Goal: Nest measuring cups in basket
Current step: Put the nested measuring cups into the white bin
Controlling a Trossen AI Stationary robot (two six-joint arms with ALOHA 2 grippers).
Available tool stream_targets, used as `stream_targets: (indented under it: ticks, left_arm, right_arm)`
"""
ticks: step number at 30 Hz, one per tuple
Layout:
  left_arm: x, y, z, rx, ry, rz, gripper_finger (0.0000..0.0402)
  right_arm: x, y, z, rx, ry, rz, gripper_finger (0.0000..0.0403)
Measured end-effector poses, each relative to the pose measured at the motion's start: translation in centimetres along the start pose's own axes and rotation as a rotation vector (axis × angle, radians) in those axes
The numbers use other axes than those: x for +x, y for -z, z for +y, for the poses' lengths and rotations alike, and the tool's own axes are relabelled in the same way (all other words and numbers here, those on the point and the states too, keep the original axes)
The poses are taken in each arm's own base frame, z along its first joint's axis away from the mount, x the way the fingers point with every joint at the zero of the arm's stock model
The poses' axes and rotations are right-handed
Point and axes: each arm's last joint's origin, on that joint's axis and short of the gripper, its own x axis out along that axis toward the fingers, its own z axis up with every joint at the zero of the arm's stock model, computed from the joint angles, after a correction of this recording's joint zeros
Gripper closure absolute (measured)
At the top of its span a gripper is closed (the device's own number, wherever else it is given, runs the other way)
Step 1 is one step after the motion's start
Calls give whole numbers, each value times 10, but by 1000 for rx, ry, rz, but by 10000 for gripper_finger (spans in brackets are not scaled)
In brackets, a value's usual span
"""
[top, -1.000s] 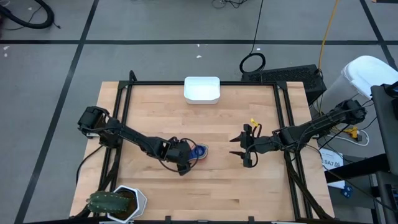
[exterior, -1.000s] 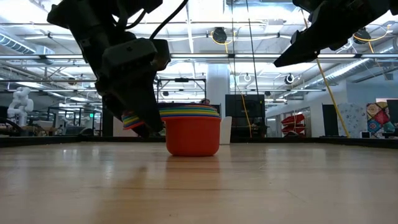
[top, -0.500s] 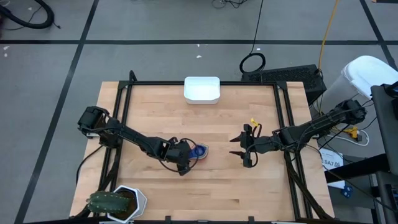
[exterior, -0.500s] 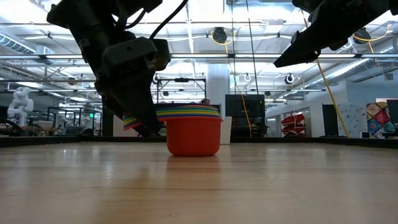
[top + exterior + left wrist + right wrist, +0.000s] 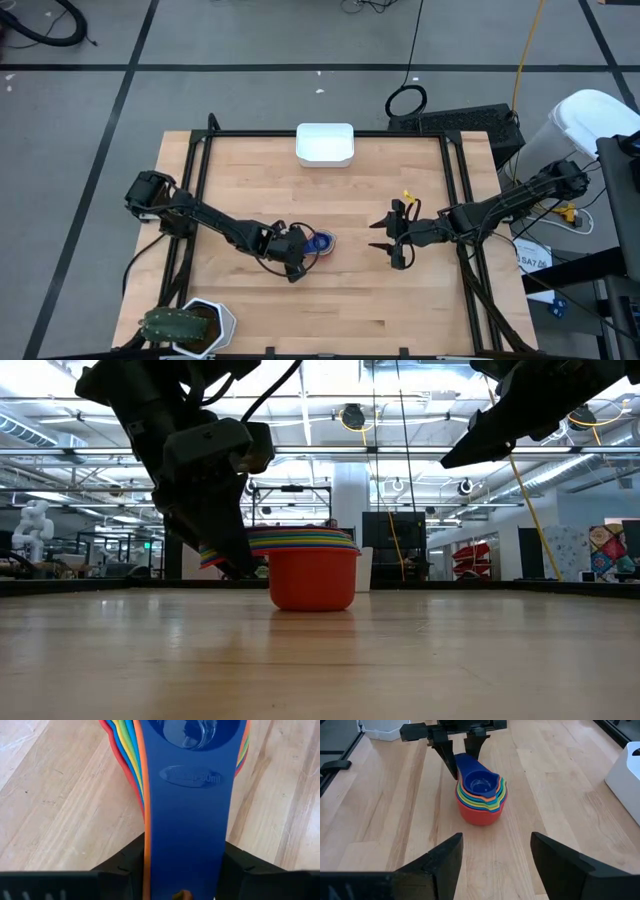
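Left pincer (image 5: 461,750) astride measuring cups (image 5: 481,795) handles; handle embossed "30ml".

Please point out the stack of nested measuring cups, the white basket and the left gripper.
Stack of nested coloured plastic measuring cups (image 5: 481,802), right wrist view, on the rims.
White shallow rectangular plastic basket (image 5: 325,145), high view, on its floor.
Left gripper (image 5: 303,254), high view, at the stacked handles.

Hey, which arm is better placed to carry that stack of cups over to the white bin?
Left. Its tool sits astride the handles of the stacked cups mid-table, its fingers either side of them. The right tool hangs open above the table, apart from the stack. The bin sits at the far edge.
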Motion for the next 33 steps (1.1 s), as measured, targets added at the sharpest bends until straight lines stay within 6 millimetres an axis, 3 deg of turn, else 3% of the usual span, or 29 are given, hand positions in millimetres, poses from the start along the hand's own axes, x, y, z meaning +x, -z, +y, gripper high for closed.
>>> stream_targets:
  ticks: [20,33]
  left_arm:
    - [0,-9,2,19,23,-47,183]
    - [1,-9,4,37,53,-12,175]
  right_arm:
    - [0,0,0,0,0,1,179]
    - [0,0,0,3,0,1,179]
